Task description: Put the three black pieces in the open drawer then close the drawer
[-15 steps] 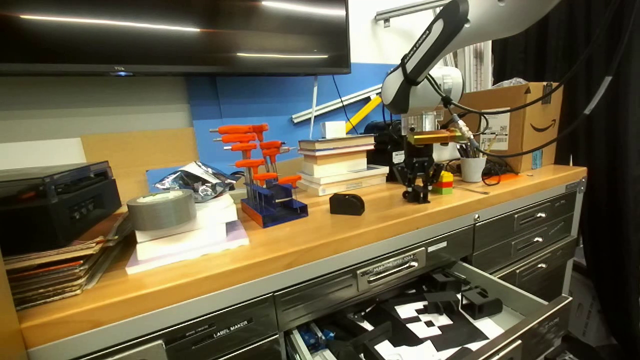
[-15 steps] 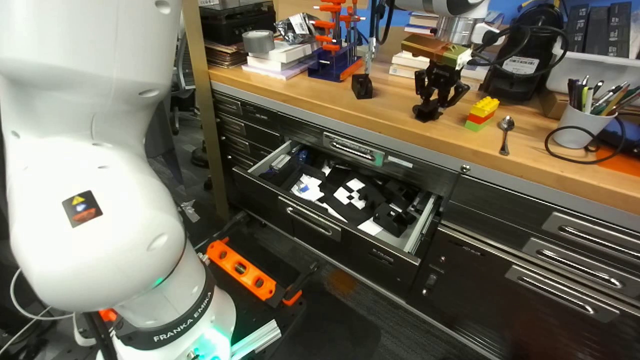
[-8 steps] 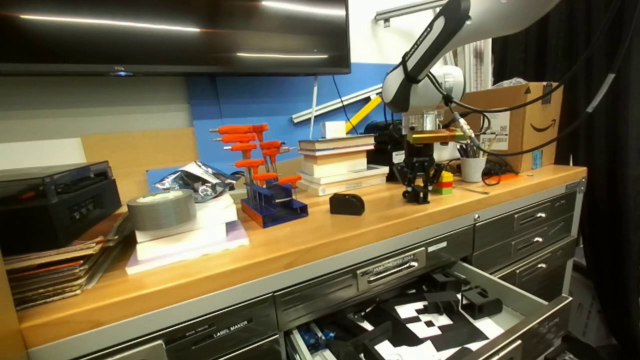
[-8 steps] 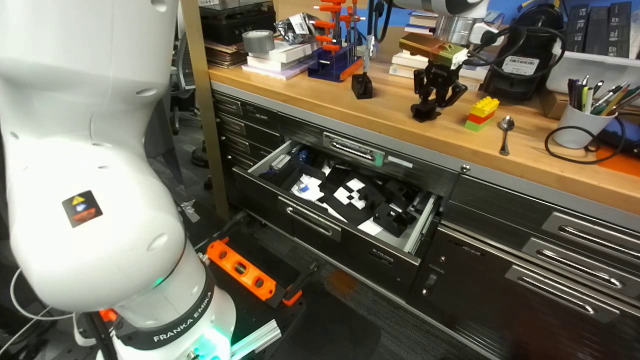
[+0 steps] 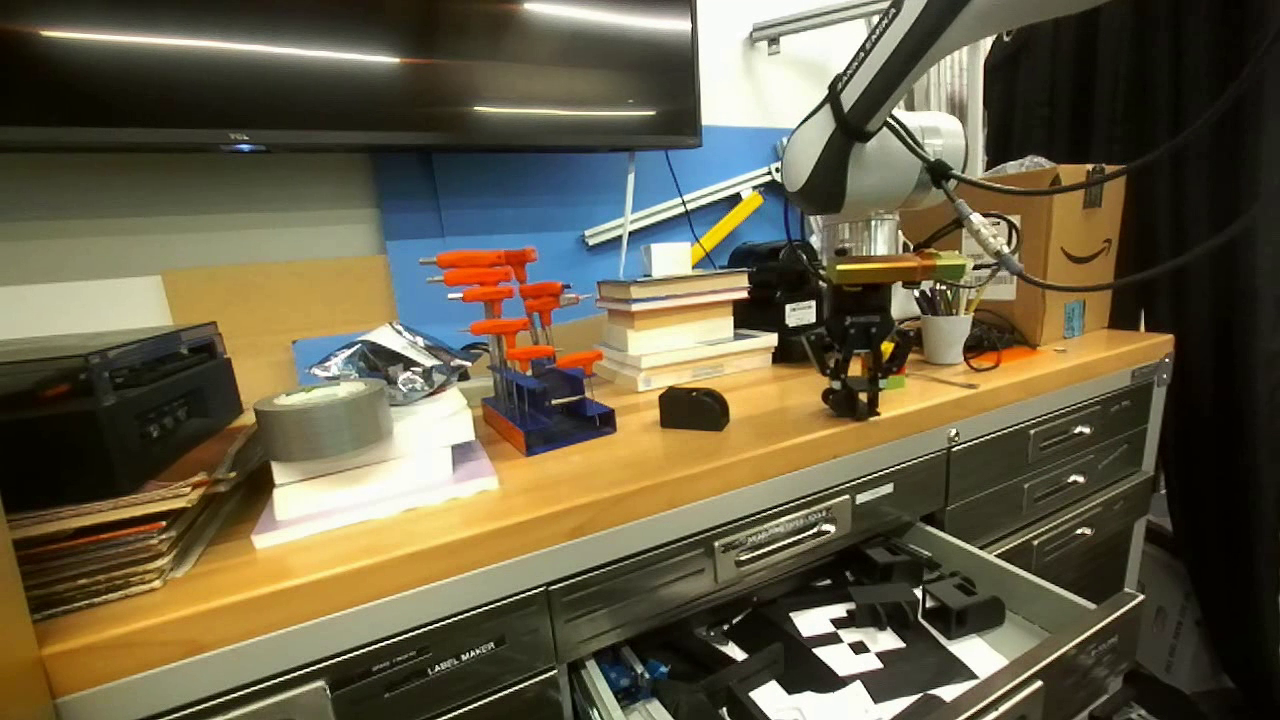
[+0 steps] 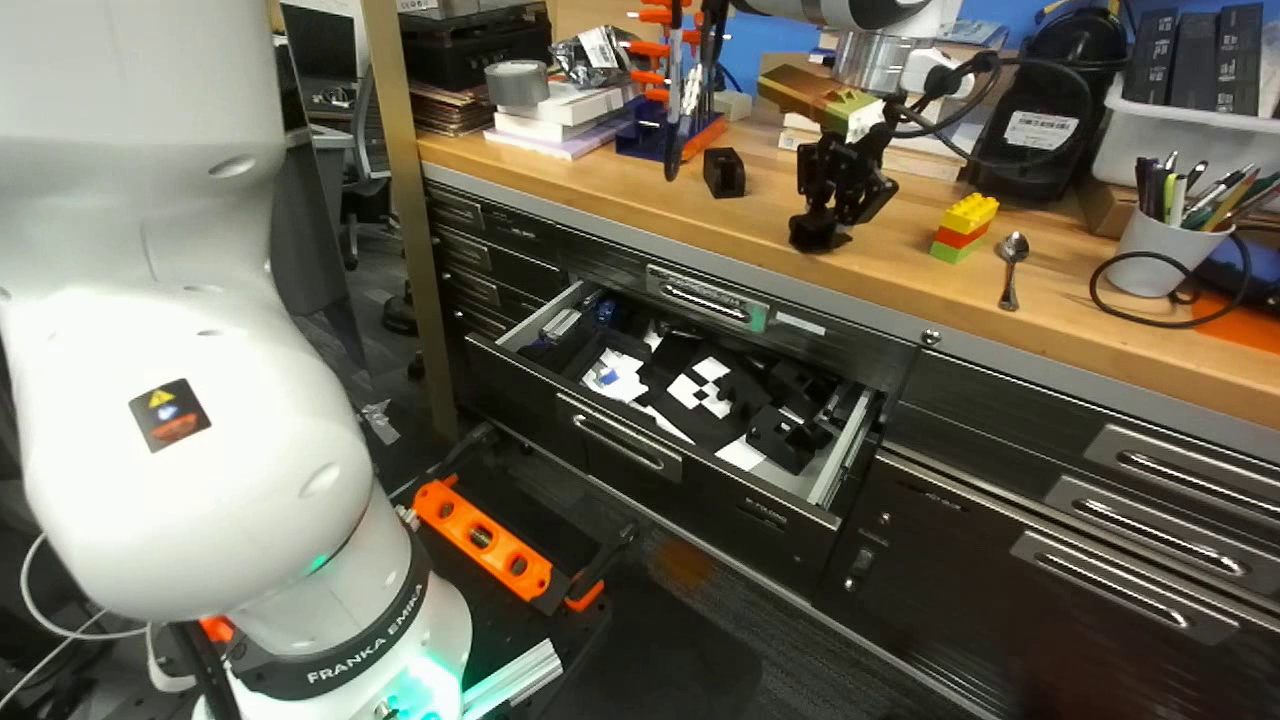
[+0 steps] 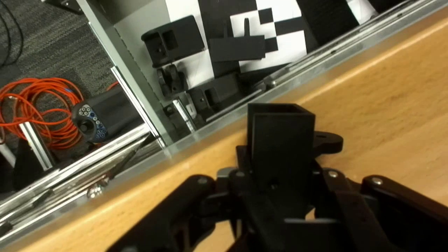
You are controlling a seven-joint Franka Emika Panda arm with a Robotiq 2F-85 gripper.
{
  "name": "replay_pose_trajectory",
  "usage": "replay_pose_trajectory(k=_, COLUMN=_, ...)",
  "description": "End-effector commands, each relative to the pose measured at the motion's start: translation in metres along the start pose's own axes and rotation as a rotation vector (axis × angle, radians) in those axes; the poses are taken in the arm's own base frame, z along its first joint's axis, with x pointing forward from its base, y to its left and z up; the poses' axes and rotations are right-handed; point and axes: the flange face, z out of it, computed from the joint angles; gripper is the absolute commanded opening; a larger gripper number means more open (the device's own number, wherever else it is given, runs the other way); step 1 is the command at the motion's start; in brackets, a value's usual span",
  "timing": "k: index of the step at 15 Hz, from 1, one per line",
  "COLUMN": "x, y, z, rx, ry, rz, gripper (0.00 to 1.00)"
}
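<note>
Tape (image 5: 322, 425) rests on books (image 5: 365, 495) beside orange-handled hex keys (image 5: 500, 326) in a blue rack (image 5: 548, 425), below a TV (image 5: 350, 75). Farther along the bench (image 5: 600, 480), a spoon (image 6: 1011, 268) lies between toy bricks (image 6: 965, 228) and a pen cup (image 6: 1150, 258), near a box (image 5: 1075, 230).

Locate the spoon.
In an exterior view, the spoon lies toward the right on the worktop, between the bricks and the cup, nearer the bricks.

Left to right along the bench (image 6: 900, 262) in an exterior view: rack (image 6: 646, 138), one piece (image 6: 724, 174), another piece (image 6: 812, 234) (in the claw (image 6: 828, 214)), bricks (image 6: 964, 228), cup (image 6: 1148, 256); below, drawer (image 6: 722, 496).
</note>
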Motion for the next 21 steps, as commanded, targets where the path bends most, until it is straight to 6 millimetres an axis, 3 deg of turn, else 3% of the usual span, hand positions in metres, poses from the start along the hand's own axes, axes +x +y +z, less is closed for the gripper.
replay_pose_trajectory(k=1, x=-0.054, y=0.004, z=0.009, rx=0.024, ry=0.006, rz=0.033, gripper=0.18)
replay_pose_trajectory(k=7, x=-0.122, y=0.002, z=0.033, rx=0.055, ry=0.043, rz=0.079, gripper=0.18)
replay_pose_trajectory(k=10, x=-0.148, y=-0.002, z=0.065, rx=0.042, ry=0.004, rz=0.074, gripper=0.18)
replay_pose_trajectory(k=14, x=-0.157, y=-0.015, z=0.105, rx=0.038, ry=-0.053, rz=0.062, gripper=0.18)
replay_pose_trajectory(k=21, x=-0.15, y=-0.029, z=0.161, rx=0.069, ry=-0.127, rz=0.102, gripper=0.18)
